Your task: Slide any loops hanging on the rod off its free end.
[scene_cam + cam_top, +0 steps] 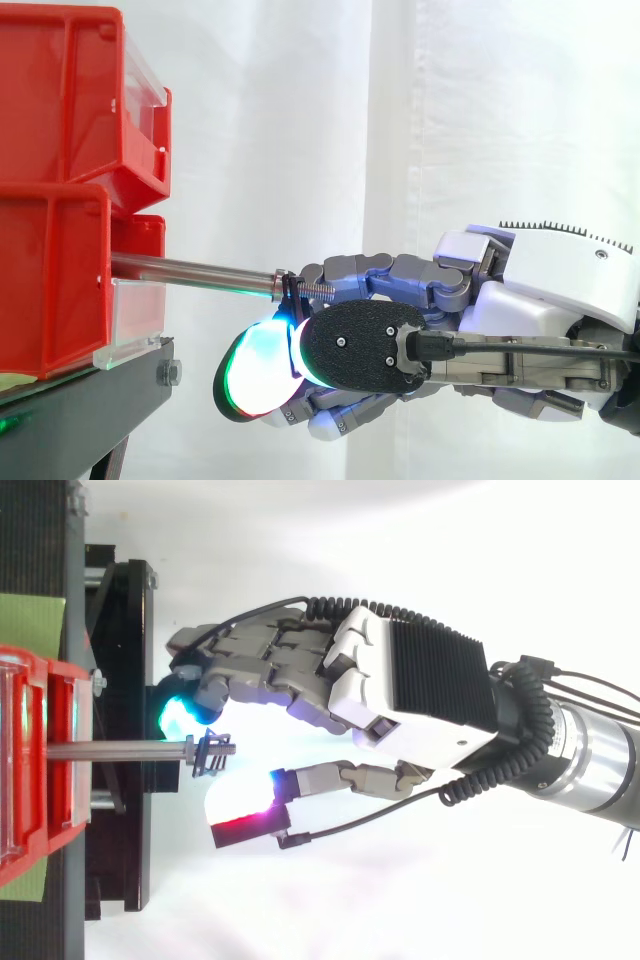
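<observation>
Rod [190,268]: sticks right from red bins [55,280]. Black loop [205,752]: at rod's free end. Hand [300,680]: spread, fingers & thumb either side of the rod tip.

Hand [400,695]: grey finger links, a white shell and a black ribbed block are seen. Fat pads [262,372] are lit green, cyan and red.

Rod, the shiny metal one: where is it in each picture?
Side view: the rod sticks out rightward from the red bins, left of middle.
Top view: the rod lies level at middle left, coming out of the red bins.
Shared landmark: the small black loop near its free end.
</observation>
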Tool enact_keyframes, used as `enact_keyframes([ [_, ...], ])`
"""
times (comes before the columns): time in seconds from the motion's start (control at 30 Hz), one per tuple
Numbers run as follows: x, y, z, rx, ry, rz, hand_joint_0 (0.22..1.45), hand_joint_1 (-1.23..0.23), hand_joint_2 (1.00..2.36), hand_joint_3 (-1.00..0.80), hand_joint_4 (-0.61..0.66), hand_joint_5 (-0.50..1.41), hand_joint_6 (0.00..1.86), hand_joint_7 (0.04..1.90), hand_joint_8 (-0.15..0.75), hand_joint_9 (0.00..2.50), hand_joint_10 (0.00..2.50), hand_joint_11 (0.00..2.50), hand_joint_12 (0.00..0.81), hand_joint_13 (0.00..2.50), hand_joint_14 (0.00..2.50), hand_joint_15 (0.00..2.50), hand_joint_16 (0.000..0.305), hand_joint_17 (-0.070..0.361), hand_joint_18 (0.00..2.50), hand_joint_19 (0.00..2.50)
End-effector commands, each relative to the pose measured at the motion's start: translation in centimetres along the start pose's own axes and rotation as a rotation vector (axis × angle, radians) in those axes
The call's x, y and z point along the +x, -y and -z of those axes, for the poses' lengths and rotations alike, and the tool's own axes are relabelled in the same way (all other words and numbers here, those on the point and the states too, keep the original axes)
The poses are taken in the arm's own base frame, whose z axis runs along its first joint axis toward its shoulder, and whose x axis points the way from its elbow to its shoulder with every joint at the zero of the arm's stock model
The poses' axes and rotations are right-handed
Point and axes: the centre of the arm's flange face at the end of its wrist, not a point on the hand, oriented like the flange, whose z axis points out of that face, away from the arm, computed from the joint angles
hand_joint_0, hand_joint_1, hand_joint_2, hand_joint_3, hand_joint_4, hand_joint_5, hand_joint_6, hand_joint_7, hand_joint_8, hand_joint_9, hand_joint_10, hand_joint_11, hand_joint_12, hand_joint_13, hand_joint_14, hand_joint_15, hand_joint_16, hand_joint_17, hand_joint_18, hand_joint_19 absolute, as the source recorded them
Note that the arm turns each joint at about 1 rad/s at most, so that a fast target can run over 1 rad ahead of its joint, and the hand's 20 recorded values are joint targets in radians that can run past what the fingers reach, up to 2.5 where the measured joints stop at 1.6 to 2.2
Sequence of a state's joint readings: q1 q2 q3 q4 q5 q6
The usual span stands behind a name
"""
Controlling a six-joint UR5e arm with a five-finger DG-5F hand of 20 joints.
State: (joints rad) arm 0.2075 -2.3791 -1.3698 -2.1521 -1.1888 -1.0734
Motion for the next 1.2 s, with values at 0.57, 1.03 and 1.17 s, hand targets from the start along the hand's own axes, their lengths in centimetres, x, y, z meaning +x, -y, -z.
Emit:
enact_keyframes([
  [0.57, 0.0, -0.2, 0.0, -0.009, 0.001, -0.004, 0.63, -0.54, 1.01, -0.37, 0.29, -0.15, 0.66, 1.13, 0.331, 0.66, 0.00, 0.02, 0.371, 0.71, 0.00, 0.07, 0.057, 0.128, 0.74, 0.31],
  [1.03, -1.1, -0.5, -0.5, -0.028, 0.003, -0.023, 0.64, -0.64, 1.02, -0.13, 0.27, -0.22, 0.88, 0.93, 0.350, 0.70, 0.01, 0.26, 0.378, 0.72, 0.00, 0.11, 0.058, 0.130, 0.76, 0.32],
  [1.17, -2.2, -0.9, -0.6, -0.025, -0.022, -0.014, 0.63, -0.66, 1.02, -0.13, 0.26, -0.21, 0.89, 0.93, 0.350, 0.71, 0.01, 0.28, 0.377, 0.72, 0.00, 0.10, 0.058, 0.130, 0.76, 0.33],
])
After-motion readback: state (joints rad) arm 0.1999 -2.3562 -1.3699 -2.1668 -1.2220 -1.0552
